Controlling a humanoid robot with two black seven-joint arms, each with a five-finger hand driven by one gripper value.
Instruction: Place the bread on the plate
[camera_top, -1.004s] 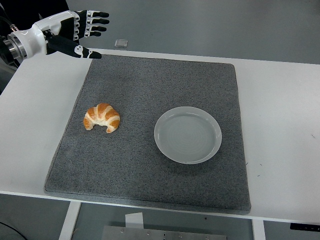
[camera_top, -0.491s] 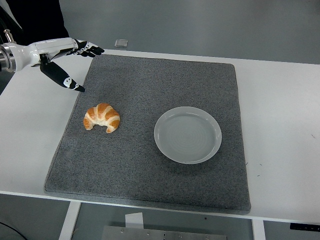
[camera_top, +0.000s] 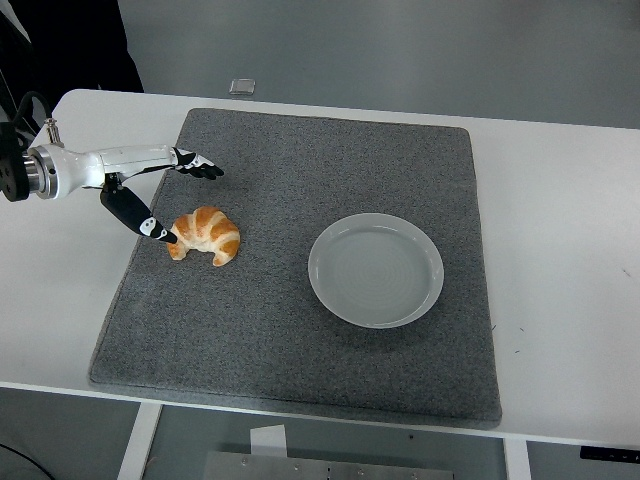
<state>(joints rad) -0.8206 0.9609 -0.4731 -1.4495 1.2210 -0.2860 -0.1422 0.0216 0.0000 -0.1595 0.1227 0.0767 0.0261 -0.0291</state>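
A white tabletop carries a large grey mat. On the mat's left side lies a golden croissant, the bread, curved with its tips pointing toward the near edge. To its right, well apart on the same mat, sits an empty white plate. The robot's left hand reaches in from the left edge, released and holding nothing: its fingers stretch out above the far side of the bread, and the thumb angles down with its tip at the bread's left end, touching it or just short. The right hand is not in view. The step in hand appears to be the grasp. To do it well, the hand should probably settle lower so fingers and thumb bracket the bread's thick middle, then close gently to avoid crushing it before lifting toward the plate
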